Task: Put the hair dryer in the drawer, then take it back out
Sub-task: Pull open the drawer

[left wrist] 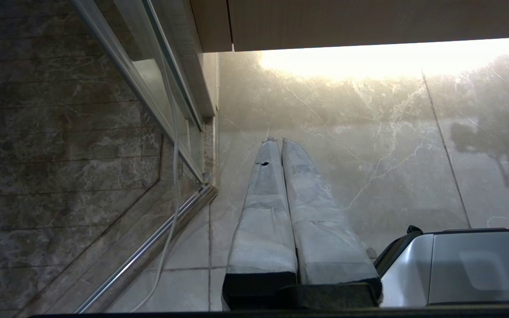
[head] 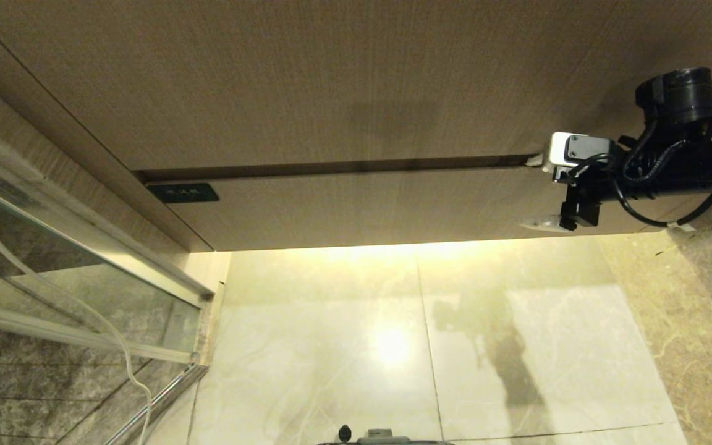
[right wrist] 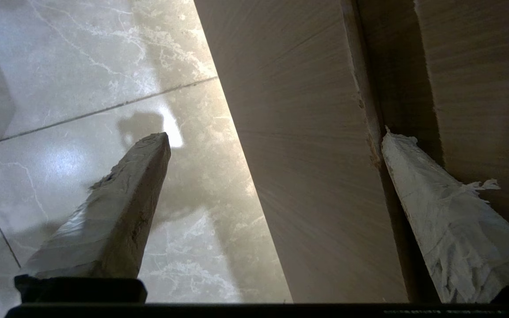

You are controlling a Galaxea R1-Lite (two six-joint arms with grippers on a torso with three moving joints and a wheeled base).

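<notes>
- Drawer (head: 381,207): closed, beneath taller panel (head: 356,80).
- Right gripper (head: 535,193): at drawer's right end, jaws wide apart, straddling its front.
- Left gripper (left wrist: 276,141): jaws together, above floor (left wrist: 369,145).

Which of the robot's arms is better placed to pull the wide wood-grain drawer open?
The right. The right gripper is open at the shut wide light wood-grain drawer, one finger at the gap above it. The left gripper is shut, above the marble floor.
</notes>
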